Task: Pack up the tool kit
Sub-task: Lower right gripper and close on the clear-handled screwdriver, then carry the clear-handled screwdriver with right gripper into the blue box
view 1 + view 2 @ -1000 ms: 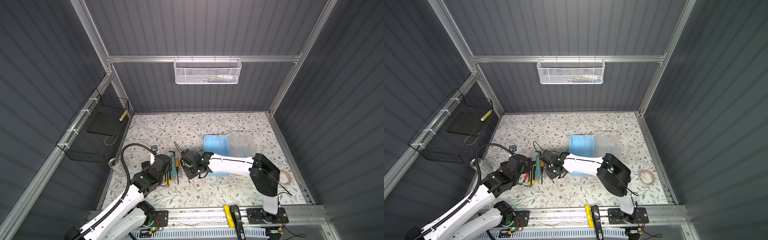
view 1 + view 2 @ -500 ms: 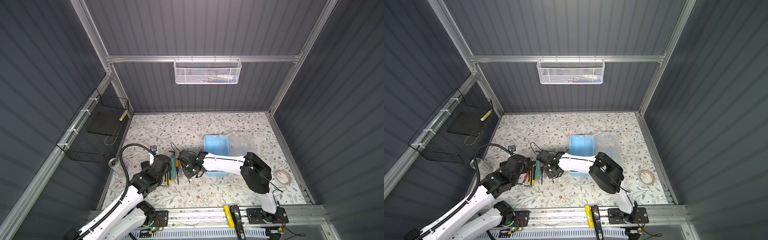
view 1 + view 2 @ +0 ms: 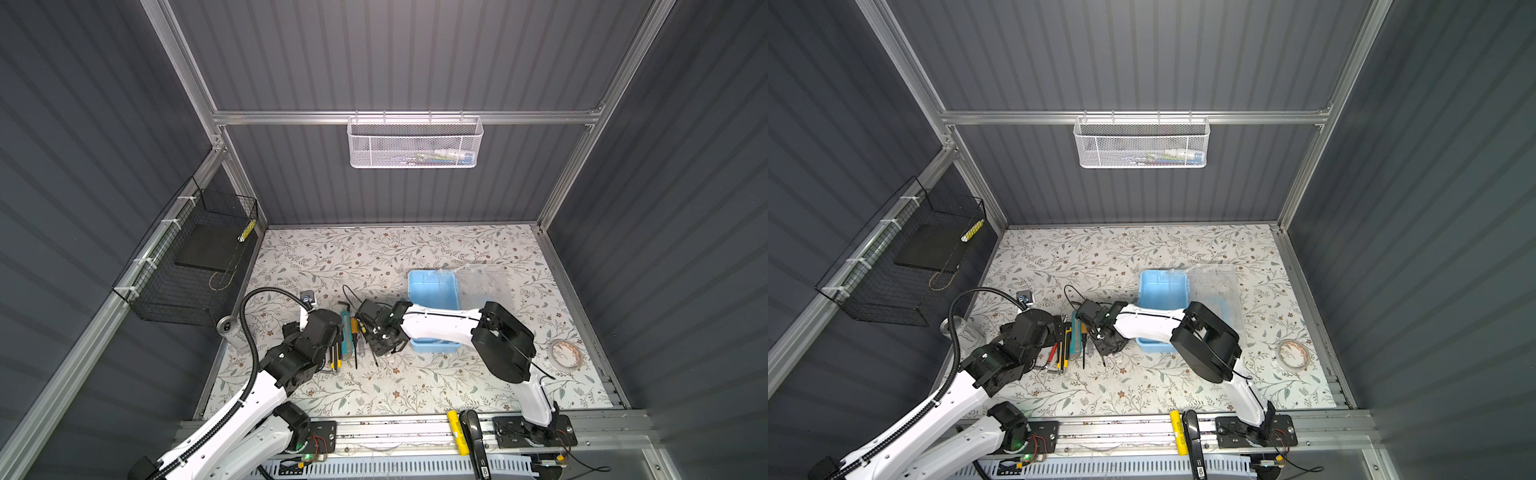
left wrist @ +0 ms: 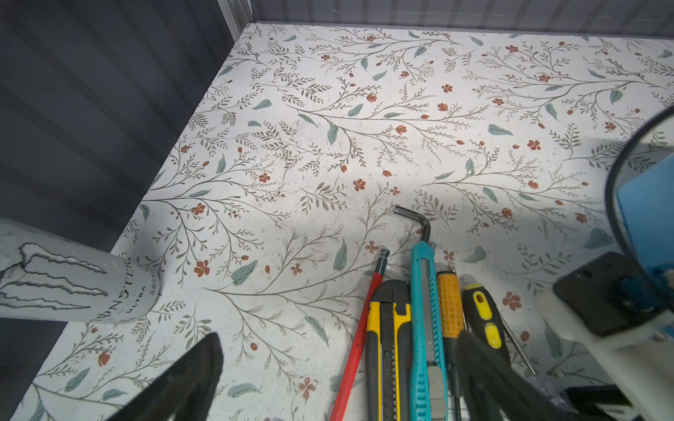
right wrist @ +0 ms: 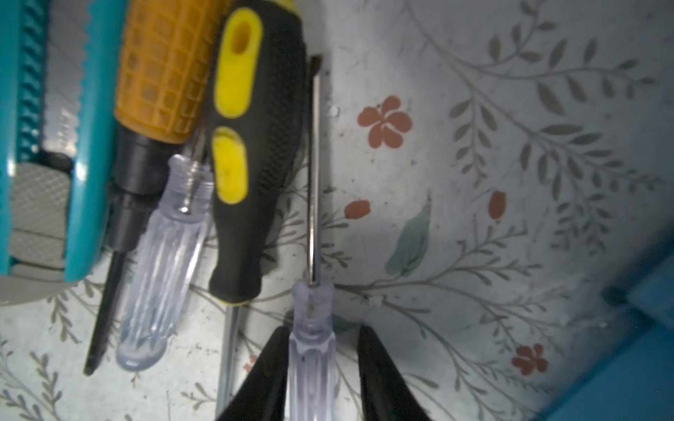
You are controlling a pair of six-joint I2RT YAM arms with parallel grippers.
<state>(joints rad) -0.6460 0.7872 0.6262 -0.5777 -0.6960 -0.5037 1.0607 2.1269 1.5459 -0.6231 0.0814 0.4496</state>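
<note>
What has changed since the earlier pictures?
The right arm folded, its elbow moving left in both top views, away from the tape roll. The right gripper stayed over a clear-handled screwdriver, jaws astride it. The left gripper and blue box did not move.

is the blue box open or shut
Open: its clear lid lies folded back beside the blue box, whose inside is exposed.
</note>
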